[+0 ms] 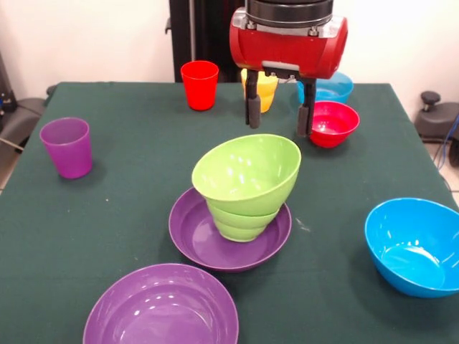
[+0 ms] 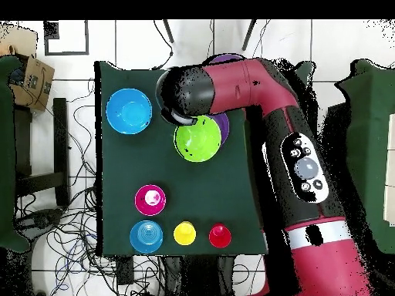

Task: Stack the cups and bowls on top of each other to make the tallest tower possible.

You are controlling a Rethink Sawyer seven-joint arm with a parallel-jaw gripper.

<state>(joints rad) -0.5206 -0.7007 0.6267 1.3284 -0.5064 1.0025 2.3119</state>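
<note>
Fingers (image 1: 254, 111) of the gripper (image 1: 280, 113) stand apart, empty, above the tilted green bowl (image 1: 247, 172) — we should level it in the purple bowl (image 1: 197, 240) before stacking higher.

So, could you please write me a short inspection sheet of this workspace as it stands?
Surface: table under a dark green cloth, flat.
Job's things: lime green bowl tilted, on a nested green one, inside a purple bowl; second purple bowl and blue bowl apart at the near edge; red bowl, light blue bowl, red cup, yellow cup, purple cup standing singly.
Clutter: nothing seen.
Gripper: gripper open, empty, above the lime green bowl.
Cables: tangled on the floor beside the table.
Surroundings: cardboard box, chairs.
</note>
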